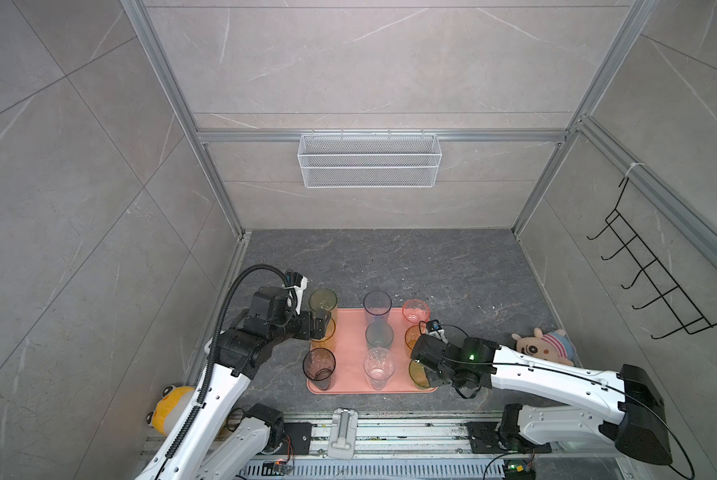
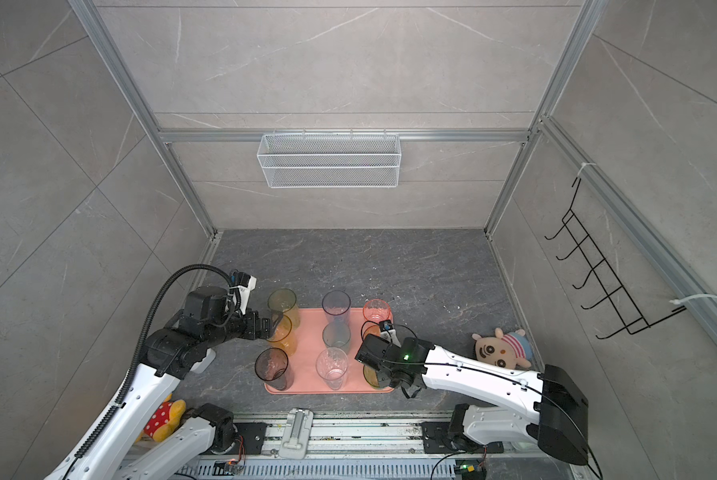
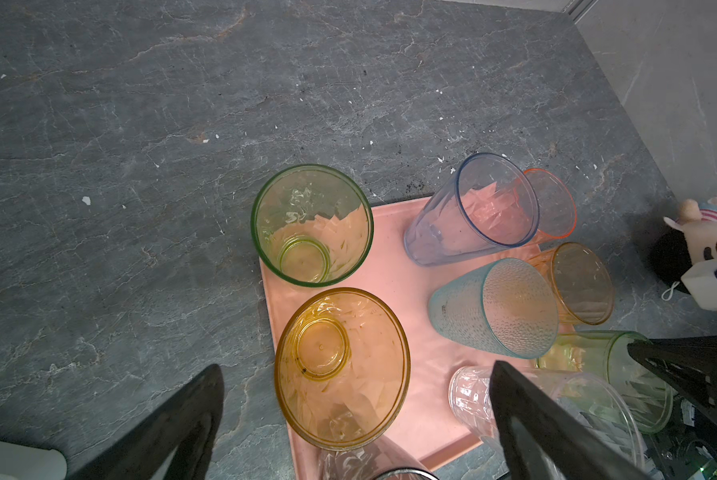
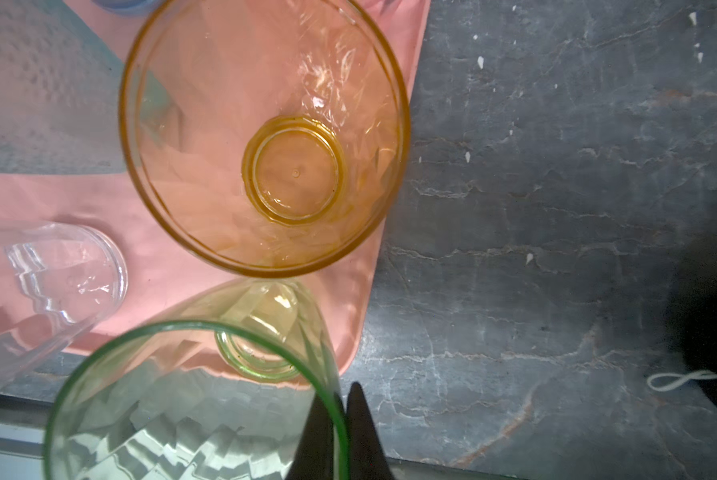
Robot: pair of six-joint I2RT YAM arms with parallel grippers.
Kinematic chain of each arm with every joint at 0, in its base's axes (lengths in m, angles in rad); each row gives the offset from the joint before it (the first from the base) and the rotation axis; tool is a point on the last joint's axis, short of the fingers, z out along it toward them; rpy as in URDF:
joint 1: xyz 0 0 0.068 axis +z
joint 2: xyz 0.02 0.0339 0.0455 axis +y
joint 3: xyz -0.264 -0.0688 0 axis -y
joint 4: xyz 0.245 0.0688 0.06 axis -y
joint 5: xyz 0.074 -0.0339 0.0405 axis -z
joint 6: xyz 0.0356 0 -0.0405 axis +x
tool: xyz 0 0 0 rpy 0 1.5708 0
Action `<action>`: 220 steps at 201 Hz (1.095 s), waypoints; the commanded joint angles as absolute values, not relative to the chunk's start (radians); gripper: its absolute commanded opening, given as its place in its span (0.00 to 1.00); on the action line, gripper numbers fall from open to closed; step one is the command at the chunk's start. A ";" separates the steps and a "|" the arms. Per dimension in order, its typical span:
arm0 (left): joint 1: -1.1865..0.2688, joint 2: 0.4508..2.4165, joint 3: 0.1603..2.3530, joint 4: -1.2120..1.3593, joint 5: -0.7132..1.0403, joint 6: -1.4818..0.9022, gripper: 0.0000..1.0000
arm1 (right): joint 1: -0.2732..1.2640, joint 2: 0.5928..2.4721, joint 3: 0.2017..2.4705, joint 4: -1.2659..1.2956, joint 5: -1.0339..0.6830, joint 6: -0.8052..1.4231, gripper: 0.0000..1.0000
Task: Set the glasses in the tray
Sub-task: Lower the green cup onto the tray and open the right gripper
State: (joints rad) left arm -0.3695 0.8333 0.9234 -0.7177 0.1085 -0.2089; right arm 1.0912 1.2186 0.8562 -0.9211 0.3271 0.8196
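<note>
At the near right corner of the tray (image 1: 350, 357), the right claw (image 4: 340, 415) is pinched together on the rim of the green glass (image 4: 207, 386), one finger inside and one outside. The glass's base sits right by the tray's low rim. If it is let go with the base half on that rim, it would likely tip onto the bench (image 1: 452, 270). A sideways pull-out could also drag it into the right amber glass (image 4: 265, 137) just beside it.

Along the near edge, the clear glass (image 1: 378, 365) and the grey glass (image 1: 318, 368) stand upright on the tray.

In the middle row, the left claw (image 3: 357, 365) has its jaws wide apart at the left amber glass (image 1: 330, 332); I cannot tell whether a finger touches it. A careless swing there could knock that glass into the grey one or into the yellow-green glass (image 1: 322, 303) at the far left corner.

The teal glass (image 1: 378, 334), and farther back the blue glass (image 1: 376, 305) and the pink glass (image 1: 416, 311), stand close together, so one fall may topple its neighbours.
</note>
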 commanded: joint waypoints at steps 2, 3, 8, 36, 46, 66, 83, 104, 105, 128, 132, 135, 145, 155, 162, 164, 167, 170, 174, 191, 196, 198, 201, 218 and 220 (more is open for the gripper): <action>-0.367 0.834 0.948 -0.706 0.127 -0.216 1.00 | 1.099 1.230 0.841 -0.907 0.359 0.847 0.00; -0.367 0.833 0.949 -0.706 0.128 -0.216 1.00 | 1.099 1.229 0.841 -0.907 0.359 0.847 0.00; -0.367 0.834 0.950 -0.706 0.127 -0.215 1.00 | 1.098 1.230 0.838 -0.905 0.360 0.848 0.00; -0.367 0.838 0.950 -0.706 0.129 -0.216 1.00 | 1.098 1.247 0.837 -0.896 0.359 0.851 0.00; -0.368 0.838 0.950 -0.706 0.129 -0.216 1.00 | 1.098 1.254 0.835 -0.891 0.359 0.854 0.00; -0.368 0.836 0.950 -0.706 0.130 -0.215 1.00 | 1.098 1.264 0.828 -0.882 0.359 0.862 0.00; -0.367 0.837 0.950 -0.706 0.130 -0.216 1.00 | 1.098 1.277 0.826 -0.876 0.359 0.866 0.00; -0.367 0.838 0.950 -0.706 0.130 -0.216 1.00 | 1.098 1.285 0.822 -0.868 0.357 0.871 0.00; -0.367 0.838 0.950 -0.706 0.130 -0.216 1.00 | 1.098 1.285 0.821 -0.866 0.357 0.871 0.00; -0.367 0.838 0.950 -0.706 0.131 -0.216 1.00 | 1.098 1.294 0.811 -0.854 0.353 0.877 0.00; -0.367 0.838 0.949 -0.706 0.132 -0.216 1.00 | 1.099 1.295 0.810 -0.853 0.353 0.879 0.01; -0.367 0.838 0.949 -0.706 0.132 -0.217 1.00 | 1.098 1.296 0.810 -0.852 0.352 0.879 0.02; -0.367 0.838 0.950 -0.706 0.132 -0.216 1.00 | 1.098 1.297 0.810 -0.852 0.351 0.881 0.04; -0.367 0.838 0.950 -0.706 0.132 -0.218 1.00 | 1.098 1.299 0.810 -0.853 0.351 0.883 0.07; -0.367 0.838 0.950 -0.706 0.132 -0.216 1.00 | 1.098 1.299 0.811 -0.854 0.351 0.883 0.08; -0.367 0.836 0.950 -0.706 0.132 -0.216 1.00 | 1.098 1.299 0.811 -0.854 0.351 0.883 0.08; -0.367 0.837 0.951 -0.706 0.133 -0.217 1.00 | 1.098 1.299 0.811 -0.854 0.351 0.883 0.09; -0.367 0.836 0.951 -0.706 0.132 -0.217 1.00 | 1.098 1.298 0.813 -0.856 0.351 0.884 0.10; -0.368 0.837 0.949 -0.706 0.132 -0.216 1.00 | 1.098 1.298 0.813 -0.856 0.351 0.884 0.11; -0.367 0.835 0.949 -0.706 0.132 -0.216 1.00 | 1.098 1.296 0.815 -0.861 0.353 0.885 0.13; -0.368 0.835 0.949 -0.706 0.132 -0.217 1.00 | 1.098 1.296 0.815 -0.865 0.353 0.886 0.13; -0.367 0.835 0.950 -0.706 0.132 -0.216 1.00 | 1.098 1.297 0.816 -0.866 0.354 0.885 0.13; -0.367 0.835 0.949 -0.706 0.132 -0.217 1.00 | 1.098 1.298 0.817 -0.868 0.354 0.885 0.14; -0.367 0.837 0.950 -0.706 0.133 -0.216 1.00 | 1.098 1.302 0.828 -0.887 0.361 0.889 0.14; -0.367 0.836 0.950 -0.706 0.132 -0.216 1.00 | 1.098 1.302 0.828 -0.890 0.363 0.889 0.15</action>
State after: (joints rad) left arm -0.3695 0.8394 0.9234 -0.7174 0.1146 -0.2089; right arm 1.0920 1.2873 0.8356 -0.8452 0.3416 0.8688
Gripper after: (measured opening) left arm 0.997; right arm 0.140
